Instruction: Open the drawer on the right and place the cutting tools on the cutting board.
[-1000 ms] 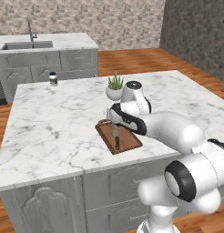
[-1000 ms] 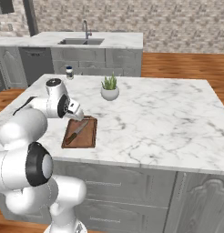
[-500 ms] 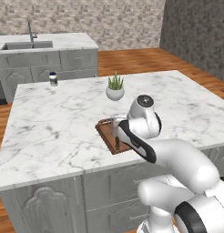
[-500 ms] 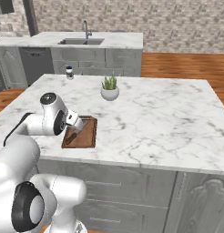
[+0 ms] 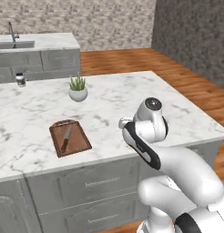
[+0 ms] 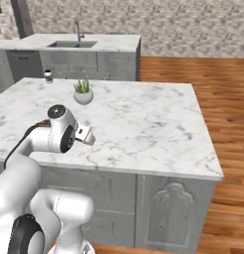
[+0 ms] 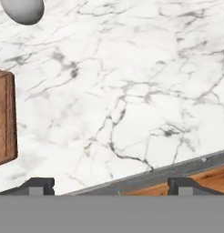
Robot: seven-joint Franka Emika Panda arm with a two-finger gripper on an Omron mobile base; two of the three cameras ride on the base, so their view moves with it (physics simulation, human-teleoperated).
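I am hovering my gripper [image 7: 111, 184] over bare marble near the island's front edge, fingers spread wide and grasping nothing. The cutting board [image 5: 69, 137] is lying on the island top [image 5: 132, 98] at nine o'clock from my hand, apart from it, with the knife [image 5: 65, 138] resting on it, blade pointing toward twelve. A potted plant [image 5: 78, 88] is standing beyond the board at about twelve o'clock from it. The drawer fronts [image 5: 98, 183] below the counter are sitting closed.
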